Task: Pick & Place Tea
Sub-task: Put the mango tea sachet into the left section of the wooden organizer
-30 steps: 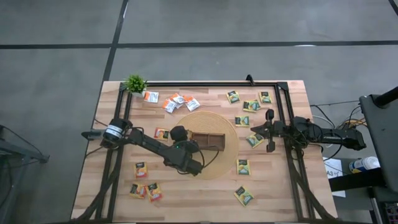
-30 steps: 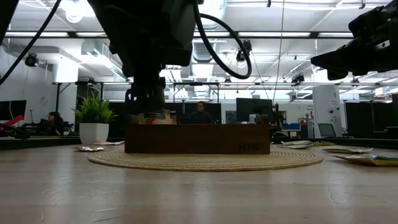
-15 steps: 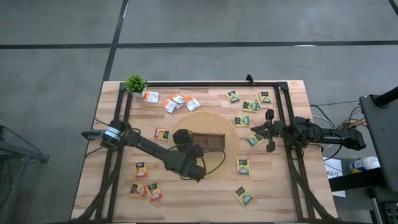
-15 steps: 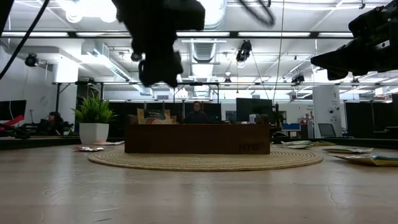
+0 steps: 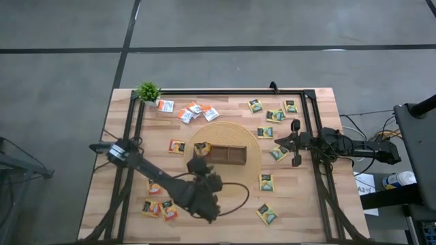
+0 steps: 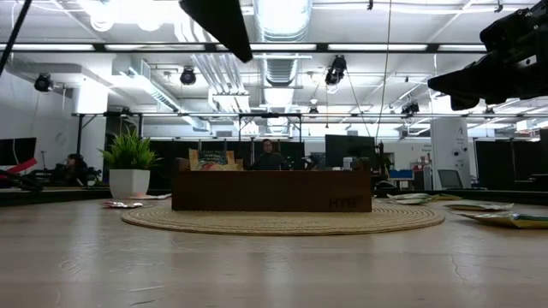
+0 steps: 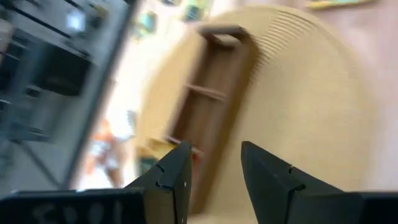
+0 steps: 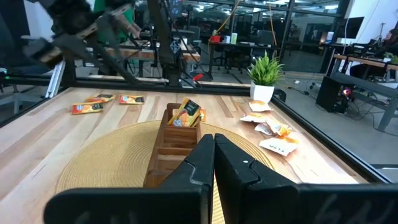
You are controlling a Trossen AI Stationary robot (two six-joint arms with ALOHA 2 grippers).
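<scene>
Now the left pincer [image 5: 198,165] hangs above the near edge of the round woven mat [image 5: 253,165], its dark fingers [image 7: 176,174] parted a little with nothing between them, so it looks free for another pick. Just beyond it lies the long brown wooden tray [image 5: 228,154], set in the mat's middle, with yellow-orange tea sachets [image 5: 203,148] lying tilted in its end compartment, partly sticking out over the rim; the other compartments look bare. More flat square paper sachets lie scattered over the pale plank worktop [image 5: 306,211]: white-and-orange ones [image 5: 189,111] near the small potted plant [image 5: 148,91], dark green ones [image 5: 274,113] on the far right side. The right pincer [image 5: 295,144] waits at the worktop's right, pinched shut, holding nothing
</scene>
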